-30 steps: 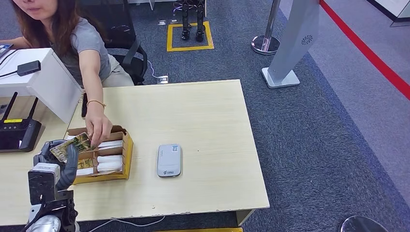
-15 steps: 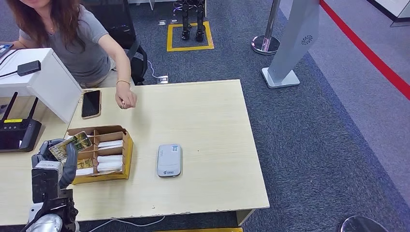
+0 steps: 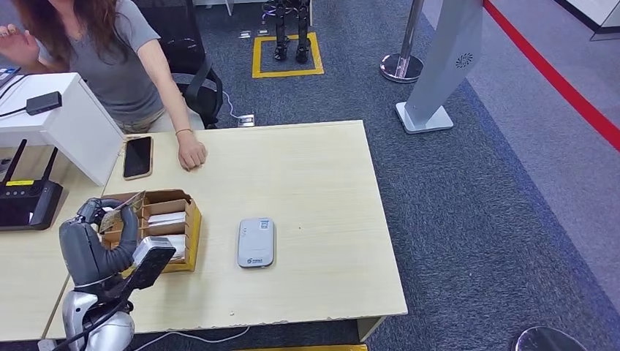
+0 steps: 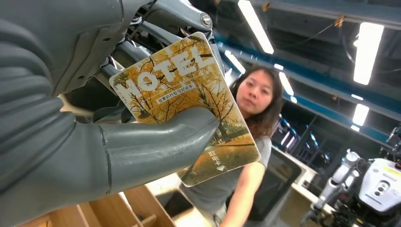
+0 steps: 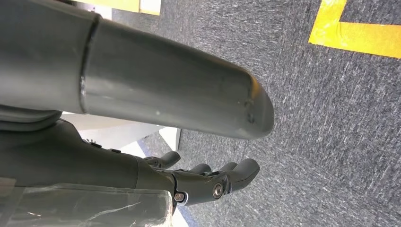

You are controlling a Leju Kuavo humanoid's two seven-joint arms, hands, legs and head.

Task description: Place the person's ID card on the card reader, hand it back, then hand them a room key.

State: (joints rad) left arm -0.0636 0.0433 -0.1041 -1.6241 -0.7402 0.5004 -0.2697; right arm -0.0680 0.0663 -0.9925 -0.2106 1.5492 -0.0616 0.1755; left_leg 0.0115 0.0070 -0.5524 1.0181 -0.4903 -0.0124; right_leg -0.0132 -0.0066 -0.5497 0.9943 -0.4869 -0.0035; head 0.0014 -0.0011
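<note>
A person (image 3: 121, 55) is seated behind the desk (image 3: 307, 175), one hand resting loosely curled on it. A yellow hotel room key (image 4: 187, 106) is pinched in the left hand (image 3: 106, 219) above the cardboard box (image 3: 172, 219); the right hand (image 5: 208, 182) is held empty, fingers loosely apart.

Left hand (image 3: 102, 219), pinching a key card (image 3: 112, 218), sits over the near-left corner of the cardboard box (image 3: 191, 228). Box dividers and white card stacks (image 3: 166, 244) lie just beneath and beside it. Ahead, between box and person's hand (image 3: 192, 156), bare tabletop (image 3: 307, 175). Black phone (image 3: 137, 156) lies just beside that hand, near the white stand (image 3: 66, 128). Router (image 3: 28, 201) with upright antennas blocks the left side. Card reader (image 3: 255, 242) lies right of the box, a bare gap between them. Wide bare tabletop beyond the reader.
</note>
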